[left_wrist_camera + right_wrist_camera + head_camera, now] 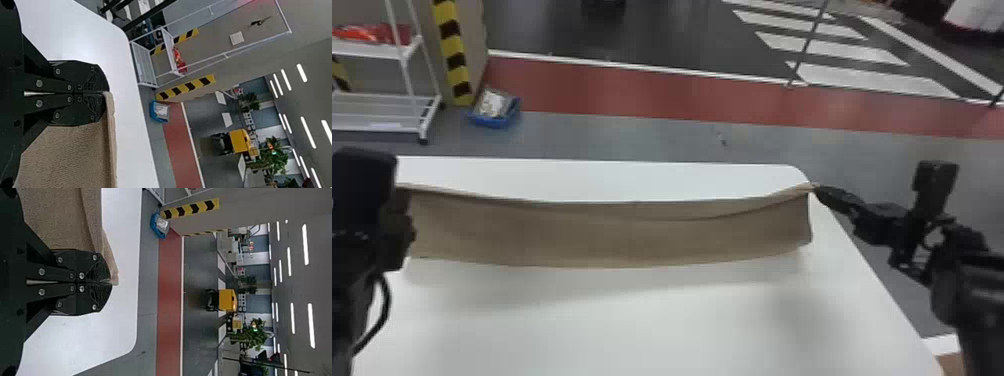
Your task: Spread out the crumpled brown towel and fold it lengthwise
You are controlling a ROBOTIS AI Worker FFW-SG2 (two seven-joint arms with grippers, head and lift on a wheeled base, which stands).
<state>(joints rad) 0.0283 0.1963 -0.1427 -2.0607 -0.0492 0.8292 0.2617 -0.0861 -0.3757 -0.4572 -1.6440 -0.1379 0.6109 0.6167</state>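
So the towel (612, 235) runs left to right over the table (642, 325), bin (494, 121) and rack (369, 49) behind, far left.

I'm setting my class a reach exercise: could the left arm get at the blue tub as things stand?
Probably not: its end effector is shut on the towel, and the tub sits on the floor beyond the table's far edge.

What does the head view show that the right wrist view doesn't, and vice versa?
Head view: the black left arm at the left end of the brown cloth towel.
Right wrist view: green leafy plants and long white ceiling lights.
Both: that towel, the white table, the blue bin and the black right tool, gripping a towel corner.
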